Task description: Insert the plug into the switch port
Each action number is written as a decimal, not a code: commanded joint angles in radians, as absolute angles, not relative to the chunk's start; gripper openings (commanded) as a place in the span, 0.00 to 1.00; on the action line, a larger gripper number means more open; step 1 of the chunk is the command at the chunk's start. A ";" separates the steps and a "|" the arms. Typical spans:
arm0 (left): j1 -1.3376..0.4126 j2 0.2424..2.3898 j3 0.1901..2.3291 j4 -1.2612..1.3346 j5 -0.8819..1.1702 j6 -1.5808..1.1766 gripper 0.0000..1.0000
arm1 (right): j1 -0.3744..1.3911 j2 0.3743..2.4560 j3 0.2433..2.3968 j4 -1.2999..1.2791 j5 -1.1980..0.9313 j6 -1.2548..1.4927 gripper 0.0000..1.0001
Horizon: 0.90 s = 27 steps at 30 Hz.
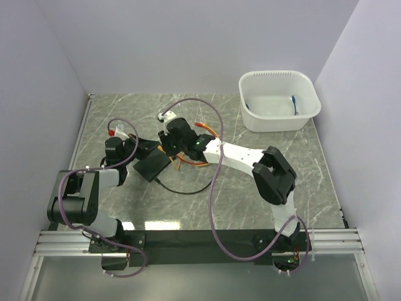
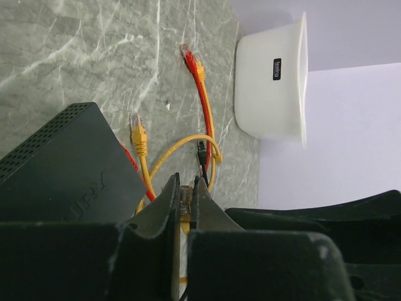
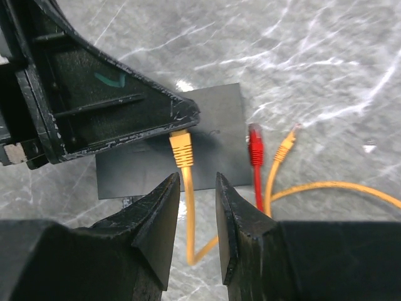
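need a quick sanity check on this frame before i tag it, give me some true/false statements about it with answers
1. The white tub holds a blue cable. True.
2. The yellow plug is already seated in a port. False: it sits at the fingertips of the left gripper, over the top of the black box.
3. A red plug lies beside a second yellow plug. True.
4. The right gripper is clamped shut. False: its fingers are apart, with the yellow cable running between them.
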<state>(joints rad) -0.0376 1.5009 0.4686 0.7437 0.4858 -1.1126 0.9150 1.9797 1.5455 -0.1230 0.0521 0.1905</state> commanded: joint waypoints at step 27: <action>-0.032 1.482 0.462 0.761 0.500 -1.077 0.01 | 0.910 2.048 1.595 -0.032 -0.038 0.255 0.29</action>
<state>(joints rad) -0.0345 1.5005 0.4656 0.7357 0.4923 -1.1053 0.9138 2.0357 1.5597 -0.0757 -0.0299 0.2382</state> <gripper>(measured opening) 0.063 0.291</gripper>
